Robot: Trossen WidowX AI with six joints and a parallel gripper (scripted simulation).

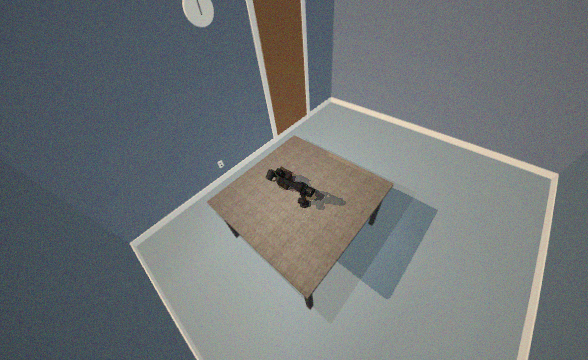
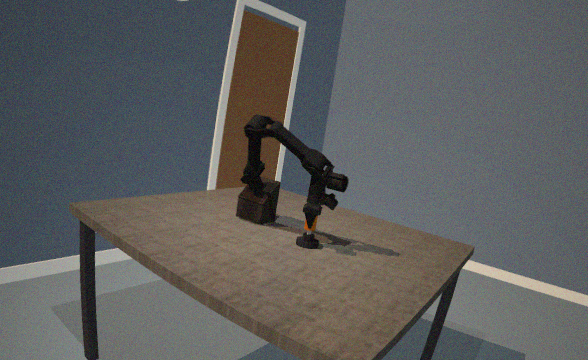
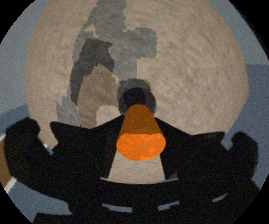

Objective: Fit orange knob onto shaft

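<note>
Knob (image 3: 139, 137) in pincer (image 3: 139, 152), mid-table (image 2: 174, 235).

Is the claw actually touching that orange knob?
Touching. In the wrist view the orange knob sits clamped between the gripper's dark fingers, with no gap on either side, right above the round pedestal.

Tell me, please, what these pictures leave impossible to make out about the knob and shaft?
- Shaft and its flat: hidden in the wrist view by the knob; too small in the exterior view.
- Knob's hole: underneath, facing away from every camera.
- Whether the knob is fully down on the pedestal: the exterior view is too coarse to tell.
- Knob and pedestal in the top view: covered by the arm and too small.
- Gripper fingertips: dark and blurred in the wrist view.
</note>
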